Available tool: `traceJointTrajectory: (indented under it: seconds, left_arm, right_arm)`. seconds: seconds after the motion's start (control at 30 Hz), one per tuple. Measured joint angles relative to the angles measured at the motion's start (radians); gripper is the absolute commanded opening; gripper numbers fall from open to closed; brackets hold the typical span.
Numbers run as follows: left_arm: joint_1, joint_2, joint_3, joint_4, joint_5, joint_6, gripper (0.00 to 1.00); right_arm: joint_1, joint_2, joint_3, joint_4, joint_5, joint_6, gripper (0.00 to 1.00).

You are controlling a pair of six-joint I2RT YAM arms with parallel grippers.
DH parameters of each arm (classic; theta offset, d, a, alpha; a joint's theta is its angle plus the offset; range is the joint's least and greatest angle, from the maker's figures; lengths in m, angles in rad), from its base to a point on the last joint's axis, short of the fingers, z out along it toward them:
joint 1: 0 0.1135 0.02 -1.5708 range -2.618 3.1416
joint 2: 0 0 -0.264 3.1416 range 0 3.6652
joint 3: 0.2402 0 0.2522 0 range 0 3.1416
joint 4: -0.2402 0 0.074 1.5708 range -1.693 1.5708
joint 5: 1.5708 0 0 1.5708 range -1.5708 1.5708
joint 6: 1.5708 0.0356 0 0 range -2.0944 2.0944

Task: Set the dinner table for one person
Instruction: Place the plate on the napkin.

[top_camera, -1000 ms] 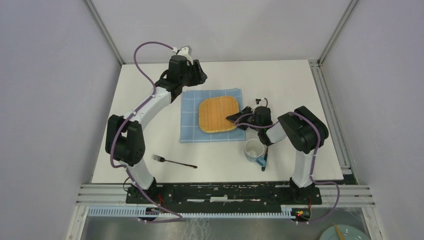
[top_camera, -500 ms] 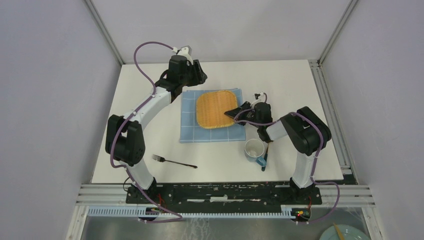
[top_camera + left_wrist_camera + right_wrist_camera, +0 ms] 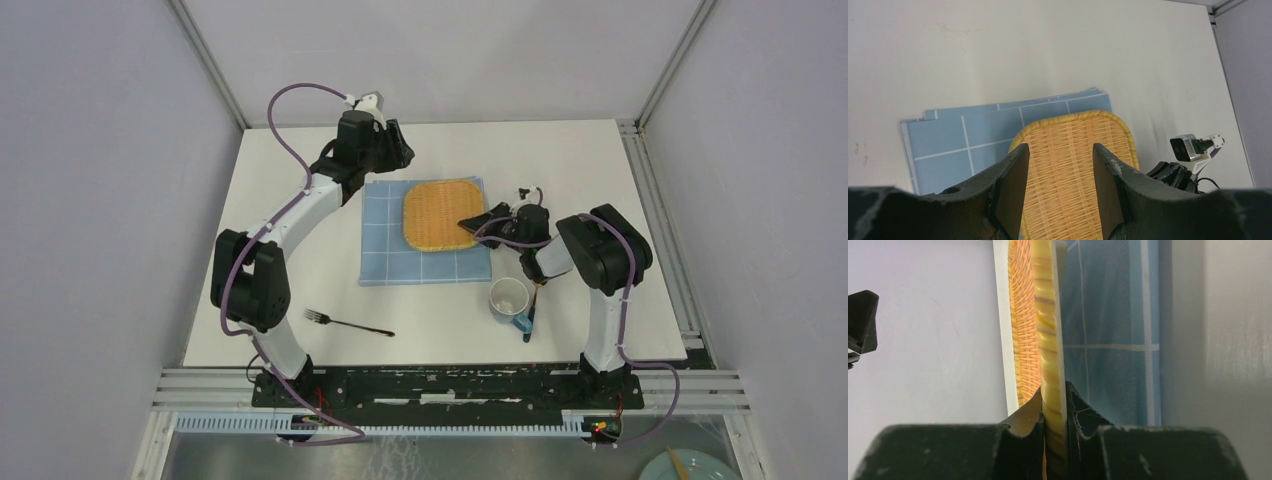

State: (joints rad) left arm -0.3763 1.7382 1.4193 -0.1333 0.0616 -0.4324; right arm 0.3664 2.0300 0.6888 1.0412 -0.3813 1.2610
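Pale-walled booth, viewed from above. Filling its floor, white dinner table, flat and matte, arm bases along the near edge. Spread on it, past centre toward the far side, blue checked cloth. Over the cloth's far right part, woven straw-coloured tray; resting or lifted, could not be told. Clamped on the tray's right rim, right gripper, rim pinched between both fingers. Hung above the cloth's far left corner, left gripper, jaws parted, grasping nothing. Stood just off the cloth's near right corner, white mug. Lay well left of the mug, near the front edge, dark fork, tines pointing left.
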Motion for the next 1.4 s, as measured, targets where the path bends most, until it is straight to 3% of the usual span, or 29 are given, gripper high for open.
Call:
traceJointTrajectory:
  seconds: [0.53,1.4]
  left_arm:
    - [0.0,0.002,0.0,0.0,0.0,0.0,0.57]
    - [0.0,0.003,0.0,0.0,0.002,0.0,0.57]
  right_arm:
    - [-0.013,0.061,-0.018,0.161,-0.025,0.04,0.0]
    - [0.054,0.026,-0.101,0.175,0.019,0.043,0.0]
